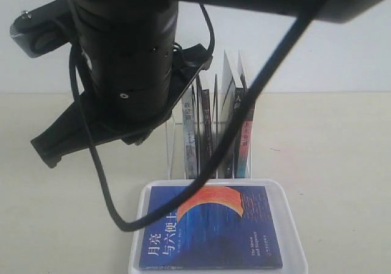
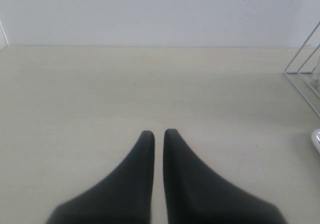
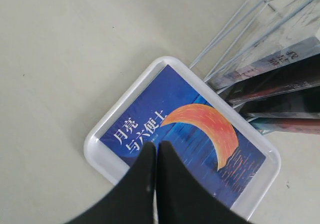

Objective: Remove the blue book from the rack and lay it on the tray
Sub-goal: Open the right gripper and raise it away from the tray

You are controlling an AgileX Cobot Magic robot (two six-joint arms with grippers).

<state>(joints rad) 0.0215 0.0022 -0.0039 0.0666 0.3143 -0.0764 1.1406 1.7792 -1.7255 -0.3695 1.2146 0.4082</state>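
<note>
The blue book (image 1: 214, 231) lies flat, cover up, inside the white tray (image 1: 294, 225) in front of the clear rack (image 1: 173, 143). In the right wrist view its orange crescent and white title show on the book (image 3: 200, 129), framed by the tray rim (image 3: 100, 151). My right gripper (image 3: 156, 145) hovers over the book's title end, shut and holding nothing. My left gripper (image 2: 159, 133) is shut apart from a thin slit, with nothing in it, over bare table to the side of the rack (image 2: 302, 69).
Several other books (image 1: 204, 127) stand upright in the rack, also seen as books (image 3: 285, 84) beside the tray. A black arm (image 1: 122, 60) and its cable fill the upper left of the exterior view. A white wall lies behind the beige table (image 2: 100, 94).
</note>
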